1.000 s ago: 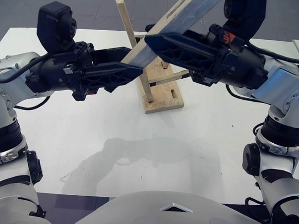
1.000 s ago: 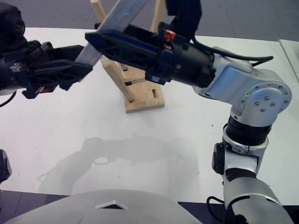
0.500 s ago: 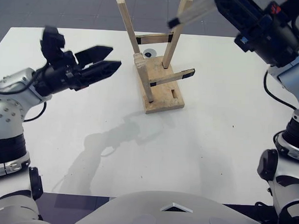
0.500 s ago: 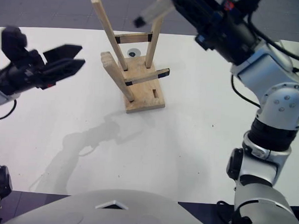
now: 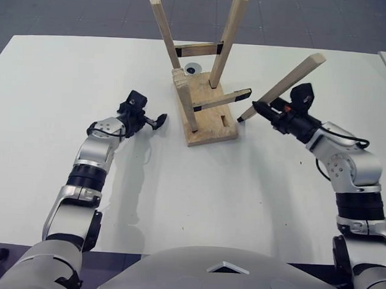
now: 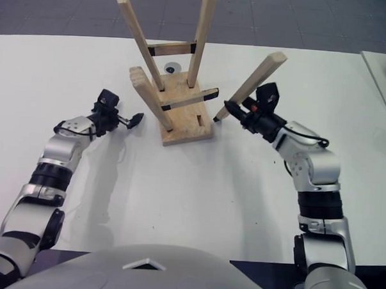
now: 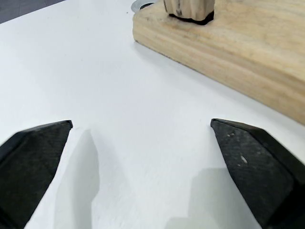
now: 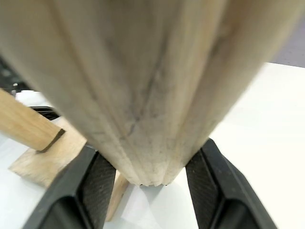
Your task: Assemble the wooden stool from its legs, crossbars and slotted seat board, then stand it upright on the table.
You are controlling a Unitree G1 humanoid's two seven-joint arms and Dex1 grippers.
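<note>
Seat board (image 5: 210, 116): pale raw wood, rectangular, thick-edged, one open slot near its 3 o'clock edge, flat on the matte white table (image 5: 68, 68) a little beyond centre. Three square-section legs of the same wood standing out of the board: tilted leg (image 5: 166, 31) leaning toward 11 o'clock, upright leg (image 5: 226, 37) on the 12 o'clock side, near leg (image 5: 185, 102) slanting up from the 7 o'clock corner. Two slim bars with dark ends: far crossbar (image 5: 198, 49) bridging the tilted and upright legs, near crossbar (image 5: 220, 99) running from the near leg toward 3 o'clock, outer end free. Small grey ring (image 5: 194, 69) on the table just past the board at 12 o'clock. Wide bare table from 6 to 9 o'clock of the board and again past 3 o'clock; far table edge close behind the legs. Left gripper (image 7: 143, 125) low over bare table at 9 o'clock of the board, near its edge but apart from it, black wedge-shaped fingers (image 7: 33, 143) spread wide, nothing held. Right gripper (image 5: 262, 110) at 3 o'clock, clamped on the loose leg (image 5: 292, 77) — one black finger on each side of the grainy wood near its lower end. Loose leg slanted, upper end toward 2 o'clock, lower tip just beside the board's 3 o'clock edge — contact there not discernible.
</note>
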